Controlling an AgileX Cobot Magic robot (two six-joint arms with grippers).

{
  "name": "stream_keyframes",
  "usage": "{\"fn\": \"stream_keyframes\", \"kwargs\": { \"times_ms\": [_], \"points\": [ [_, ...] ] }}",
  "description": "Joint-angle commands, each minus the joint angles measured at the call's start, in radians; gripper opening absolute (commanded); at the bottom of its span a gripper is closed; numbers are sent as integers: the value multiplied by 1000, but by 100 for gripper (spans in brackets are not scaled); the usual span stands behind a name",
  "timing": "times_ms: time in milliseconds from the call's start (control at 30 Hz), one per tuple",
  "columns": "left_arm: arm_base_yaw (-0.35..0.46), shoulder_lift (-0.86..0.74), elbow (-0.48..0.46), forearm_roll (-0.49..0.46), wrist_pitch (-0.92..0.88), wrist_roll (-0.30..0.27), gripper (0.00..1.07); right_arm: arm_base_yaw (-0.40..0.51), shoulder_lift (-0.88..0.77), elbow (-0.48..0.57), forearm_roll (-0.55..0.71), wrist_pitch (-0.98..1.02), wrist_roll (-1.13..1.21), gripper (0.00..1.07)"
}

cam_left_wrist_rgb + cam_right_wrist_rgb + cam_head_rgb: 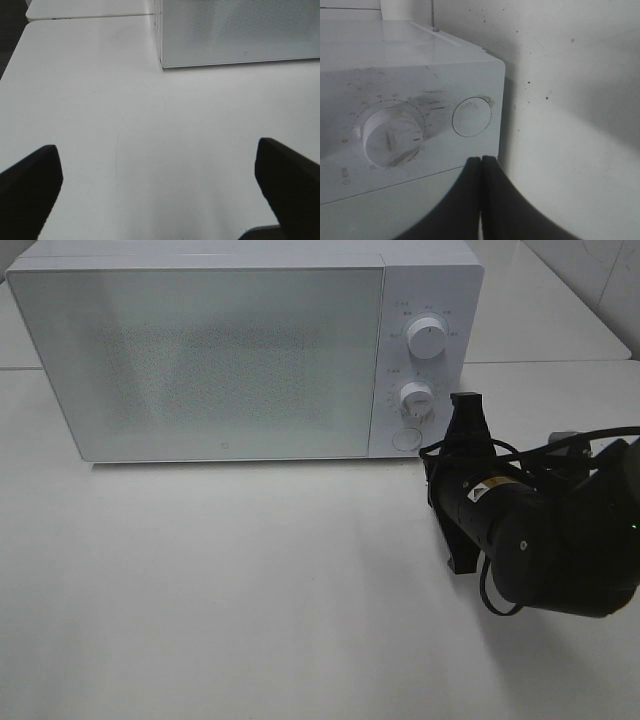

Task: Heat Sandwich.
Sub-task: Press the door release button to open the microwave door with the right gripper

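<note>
White tabletop (pixel 250 600) fills the work area, with a second white table surface behind it. A white microwave oven (pixel 200 350) stands at the rear of the tabletop, front face toward the exterior high camera.

Microwave:
- Door (pixel 200 360): closed, with a frosted, dotted panel. The interior cannot be seen through it.
- Control panel: on the right side of the door, with an upper dial (pixel 427 338), a lower dial (pixel 416 398) and a round button (pixel 405 438) stacked in that order.

Right arm:
- The right gripper (pixel 466 402) is at the microwave's front right corner, beside the lower dial and the round button.
- In the right wrist view the two black fingers (pixel 465 200) are pressed together with no gap and nothing between them.
- The tips (pixel 481 159) lie just short of the round button (pixel 472 116), beside the lower dial (pixel 390 137). Contact with the panel cannot be confirmed.

Left arm:
- The arm is outside the exterior high view.
- In the left wrist view the left gripper (pixel 157 147) is spread wide, its black fingers (pixel 32 180) at opposite edges of the picture.
- Bare tabletop (pixel 125 100) lies between the fingers, and nothing is held.
- The microwave's lower front corner (pixel 165 62) is ahead of the gripper, well apart from it.

Sandwich: its position cannot be told from any of the three views
</note>
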Motion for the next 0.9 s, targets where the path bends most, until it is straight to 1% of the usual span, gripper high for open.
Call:
{"fn": "stream_keyframes", "kwargs": {
  "times_ms": [33, 100, 267, 300, 400, 767, 900],
  "points": [
    [4, -26, 3, 0, -16, -4, 101, -31, 23, -38, -52, 23, 15, 0],
    [4, -26, 3, 0, -16, -4, 101, -57, 46, -67, -64, 25, 17, 0],
    [4, -26, 3, 0, -16, -4, 101, -80, 68, -100, -88, 53, 38, 0],
    [4, -26, 3, 0, -16, -4, 101, -94, 84, -126, -111, 79, 50, 0],
    [4, -26, 3, 0, -16, -4, 101, -116, 117, -170, -123, 81, 54, 0],
    [4, -26, 3, 0, -16, -4, 101, -127, 187, -250, -125, 104, 63, 1],
    [4, -26, 3, 0, -16, -4, 101, -144, 208, -278, -128, 107, 62, 1]
  ]
}}
